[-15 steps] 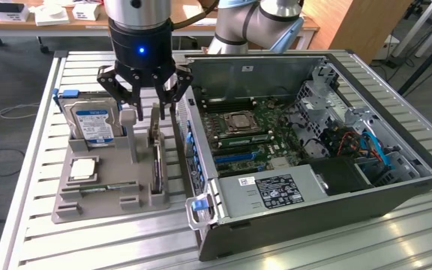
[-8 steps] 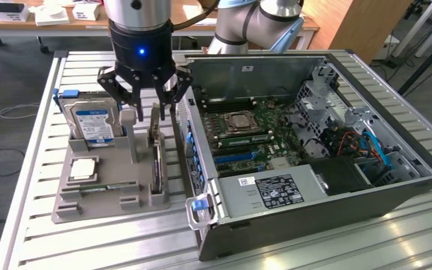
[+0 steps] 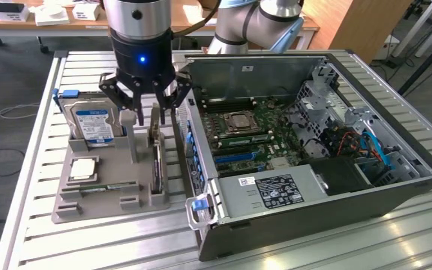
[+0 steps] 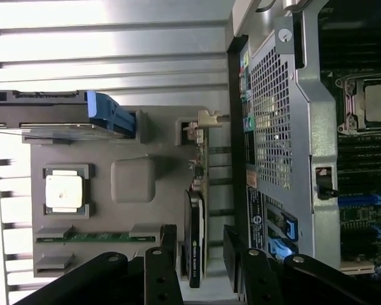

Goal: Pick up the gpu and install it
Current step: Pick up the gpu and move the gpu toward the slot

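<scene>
Wrist view shows the gripper [image 4: 200, 232] spread wide, one finger on either side of the gpu [image 4: 194, 210]. That card stands on edge in a gray tray [image 3: 96, 211], just beside the computer case [image 3: 314, 219].

Arm [image 3: 257, 25] enters at top centre of exterior view, elbow bent. Wrist [image 3: 137, 22] vertical, pointing straight down, blue light lit. Gripper [image 3: 156, 115] upper left of centre, jaws spread wide, nothing gripped. Black fingers [image 4: 168, 254] parallel.

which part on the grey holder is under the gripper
The gpu, standing on edge nearest the pc case; the hard drive, cpu and ram stick sit aside.
</scene>
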You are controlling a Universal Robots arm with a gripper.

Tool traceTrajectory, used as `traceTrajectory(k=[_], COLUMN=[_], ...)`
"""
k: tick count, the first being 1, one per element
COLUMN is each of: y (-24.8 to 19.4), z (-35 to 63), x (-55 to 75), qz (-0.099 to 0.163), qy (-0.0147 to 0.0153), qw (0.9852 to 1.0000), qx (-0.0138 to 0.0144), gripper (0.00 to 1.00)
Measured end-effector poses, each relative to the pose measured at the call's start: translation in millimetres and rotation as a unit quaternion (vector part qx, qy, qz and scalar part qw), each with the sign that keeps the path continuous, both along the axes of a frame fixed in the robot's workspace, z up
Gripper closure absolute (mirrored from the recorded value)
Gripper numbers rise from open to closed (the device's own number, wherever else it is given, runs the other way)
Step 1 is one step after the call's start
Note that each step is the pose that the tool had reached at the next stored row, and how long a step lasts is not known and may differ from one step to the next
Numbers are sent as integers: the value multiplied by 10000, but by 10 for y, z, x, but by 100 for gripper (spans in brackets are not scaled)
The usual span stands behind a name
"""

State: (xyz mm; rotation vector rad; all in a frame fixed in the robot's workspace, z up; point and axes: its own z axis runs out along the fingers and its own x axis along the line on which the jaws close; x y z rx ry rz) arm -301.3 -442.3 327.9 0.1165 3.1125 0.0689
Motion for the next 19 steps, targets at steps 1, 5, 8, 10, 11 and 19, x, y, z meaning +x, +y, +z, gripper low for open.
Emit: traceTrajectory(k=[1,5,8,10,11,19], y=[0,0,0,0,0,0], z=[-18,-70,-70,-75,-83,-188], x=[0,0,0,0,0,0], qz=[0,0,0,0,0,0], qy=[0,1,1,0,-2,0], qw=[10000,10000,10000,10000,10000,10000], qx=[0,0,-1,0,2,0], gripper=[57,57,57,57,57,57])
